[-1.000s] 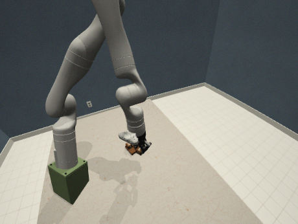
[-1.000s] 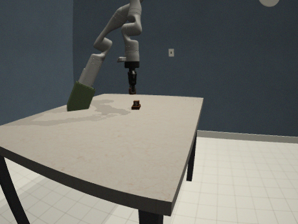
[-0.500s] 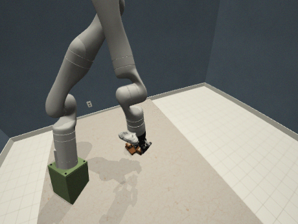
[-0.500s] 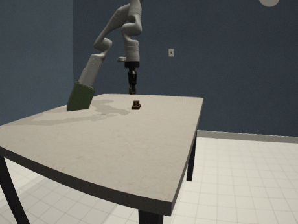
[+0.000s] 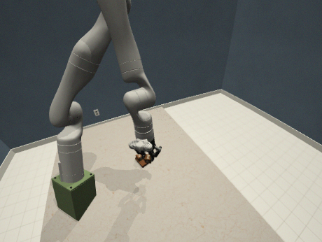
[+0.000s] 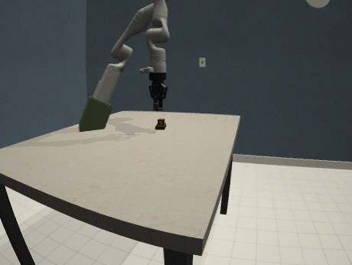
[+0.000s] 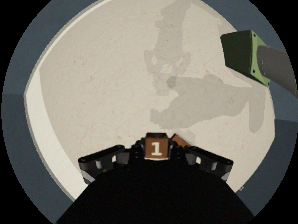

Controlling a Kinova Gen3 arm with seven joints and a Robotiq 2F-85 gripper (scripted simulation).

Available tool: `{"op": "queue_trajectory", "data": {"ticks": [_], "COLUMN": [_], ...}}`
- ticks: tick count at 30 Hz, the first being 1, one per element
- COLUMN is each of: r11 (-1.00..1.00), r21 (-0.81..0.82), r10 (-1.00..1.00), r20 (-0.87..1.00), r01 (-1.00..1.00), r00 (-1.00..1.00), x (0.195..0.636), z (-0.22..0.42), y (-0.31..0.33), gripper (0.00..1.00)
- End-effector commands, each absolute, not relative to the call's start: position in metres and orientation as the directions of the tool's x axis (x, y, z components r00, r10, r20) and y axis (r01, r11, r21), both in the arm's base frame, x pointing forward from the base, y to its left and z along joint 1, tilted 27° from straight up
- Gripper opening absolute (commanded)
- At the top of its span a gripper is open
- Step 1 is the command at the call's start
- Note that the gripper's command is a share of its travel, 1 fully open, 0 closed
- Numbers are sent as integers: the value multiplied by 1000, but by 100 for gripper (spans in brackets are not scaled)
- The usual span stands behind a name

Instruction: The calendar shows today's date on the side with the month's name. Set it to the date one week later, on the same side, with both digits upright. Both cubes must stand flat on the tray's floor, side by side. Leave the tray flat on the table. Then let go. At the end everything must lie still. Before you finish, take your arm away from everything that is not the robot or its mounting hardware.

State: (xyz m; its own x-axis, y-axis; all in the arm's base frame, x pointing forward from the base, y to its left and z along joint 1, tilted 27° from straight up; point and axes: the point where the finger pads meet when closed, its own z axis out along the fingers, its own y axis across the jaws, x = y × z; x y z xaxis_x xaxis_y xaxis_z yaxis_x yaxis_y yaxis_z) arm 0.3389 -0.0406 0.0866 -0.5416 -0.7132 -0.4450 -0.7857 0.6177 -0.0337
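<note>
Gripping a cube (image 6: 155,106) (image 7: 156,148), tool (image 5: 150,154) (image 6: 158,104) (image 7: 156,143) above table (image 5: 196,196) (image 6: 145,165) (image 7: 100,75), tray (image 5: 142,161) (image 6: 161,127) (image 7: 180,142) partly hidden in wrist view.

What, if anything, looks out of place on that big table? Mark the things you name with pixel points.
The little brown tray (image 5: 142,163) (image 6: 161,128) seems half-filled: one cube (image 6: 161,122) stands in it, while another, marked 1 (image 7: 156,148), hangs above in the jaws. Nothing looks spilled or broken.
</note>
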Motion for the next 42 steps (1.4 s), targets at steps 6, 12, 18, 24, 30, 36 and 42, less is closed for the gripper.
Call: {"op": "queue_trajectory", "data": {"ticks": [6, 12, 18, 24, 30, 36, 42], "r11": [342, 77, -64, -182, -204, -204, -204], "r21": [-189, -299, -347, -380, -385, -385, -385], "r10": [-879, -941, -944, -929, -925, -925, -925], "r20": [-410, -336, -284, -235, -225, -225, -225], "r01": [-920, -951, -936, -907, -900, -900, -900], "r00": [-242, 30, 170, 285, 306, 306, 306], "x": [331, 323, 319, 315, 314, 314, 314], "z": [98, 105, 109, 112, 112, 112, 112], "y": [-16, 2, 10, 17, 18, 18, 18], "gripper": [28, 28, 28, 28, 28, 28, 28]}}
